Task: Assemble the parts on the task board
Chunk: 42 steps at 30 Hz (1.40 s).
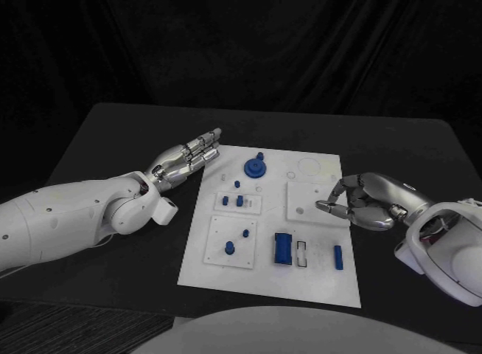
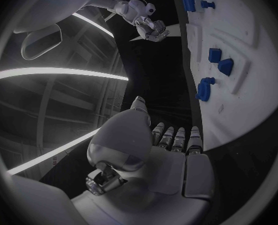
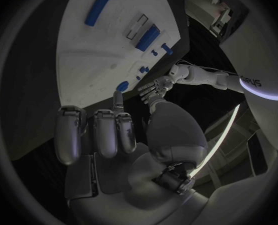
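Left hand (image 1: 191, 158) spread and holding nothing just beside the board (image 1: 315, 287), right hand (image 1: 360, 203) curled in on nothing at its other edge. Blue parts (image 1: 284, 248) lying untouched on the board, so probably no piece picked yet; next, reaching in and pinching one. Black desk (image 1: 113, 133) beneath, dark curtain behind.

The task board (image 1: 305, 284) is white with drawn outlines and raised plates, lying on the black surface (image 1: 103, 140). The parts on it are blue: a round part (image 1: 257, 169) at the far end and a long block (image 1: 284, 248) near. Each robot hand, left (image 1: 189, 158) and right (image 1: 357, 203), is silver on a white arm.
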Available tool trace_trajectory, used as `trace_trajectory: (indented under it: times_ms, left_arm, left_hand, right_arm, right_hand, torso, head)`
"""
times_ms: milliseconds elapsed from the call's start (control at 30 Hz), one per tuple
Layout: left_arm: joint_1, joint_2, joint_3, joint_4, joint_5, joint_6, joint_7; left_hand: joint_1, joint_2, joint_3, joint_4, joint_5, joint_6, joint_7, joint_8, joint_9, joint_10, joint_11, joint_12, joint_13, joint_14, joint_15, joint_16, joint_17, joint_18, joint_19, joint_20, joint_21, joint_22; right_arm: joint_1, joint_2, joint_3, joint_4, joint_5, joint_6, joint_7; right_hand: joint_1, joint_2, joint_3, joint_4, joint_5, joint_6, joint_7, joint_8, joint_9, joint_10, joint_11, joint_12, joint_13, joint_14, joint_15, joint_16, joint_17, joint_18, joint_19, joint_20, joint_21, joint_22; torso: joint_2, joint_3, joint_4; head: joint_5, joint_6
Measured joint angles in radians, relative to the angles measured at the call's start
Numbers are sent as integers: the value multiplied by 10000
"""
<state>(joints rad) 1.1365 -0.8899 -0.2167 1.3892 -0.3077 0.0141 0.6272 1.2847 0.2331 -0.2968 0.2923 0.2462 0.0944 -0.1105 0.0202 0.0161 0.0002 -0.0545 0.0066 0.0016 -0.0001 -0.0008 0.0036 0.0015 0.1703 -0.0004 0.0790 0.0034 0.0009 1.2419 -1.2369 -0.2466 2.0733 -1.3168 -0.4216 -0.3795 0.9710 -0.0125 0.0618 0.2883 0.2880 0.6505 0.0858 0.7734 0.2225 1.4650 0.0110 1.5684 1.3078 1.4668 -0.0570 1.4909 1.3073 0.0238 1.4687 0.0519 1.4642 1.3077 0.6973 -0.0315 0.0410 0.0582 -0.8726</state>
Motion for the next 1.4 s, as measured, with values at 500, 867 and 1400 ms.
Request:
trace_trajectory:
  times_ms: [500,867,1400]
  left_arm:
    - [0,42,1,127,-145,-1242,396]
    - [0,106,1,80,-459,-1302,449]
    - [0,139,-1,-16,-584,-1035,464]
  left_hand:
    - [-245,-168,-118,-12,-711,-408,-1505,-49,-54,28,-712,0,-5,4,-279,0,-1,0,-3,-205,0,1]
    - [32,-34,-18,-27,18,-371,-1072,-49,-52,-5,-454,0,-7,-1,-197,0,-6,0,-3,14,0,3]
    - [475,126,161,-12,955,-314,-729,-49,-51,-4,-167,0,-4,4,13,0,-3,-1,-4,158,0,5]
  right_arm:
    - [95,253,-15,-414,1237,3118,-2229]
    - [-151,512,-12,-327,344,3859,-2837]
    - [-667,664,50,-388,-511,4196,-2968]
  right_hand:
    - [1311,-363,72,-389,244,1323,-394,282,1358,0,-337,0,-2,2,-275,-110,0,0,-33,-227,-131,-1]
    - [1291,-345,-276,-249,-1355,1773,-592,178,2086,18,-488,0,-3,2,-467,-110,0,-1,-53,-412,-132,-2]
    - [1607,-142,-463,-366,-1095,2260,-388,-1752,1845,0,-428,-1,-4,2,-394,-244,-53,-1,-25,-384,-294,-3]
  torso:
    - [8,12,-17]
    - [-10,15,-25]
    - [-9,11,-29]
  head:
    - [-29,0]
    - [-81,0]
    - [-135,0]
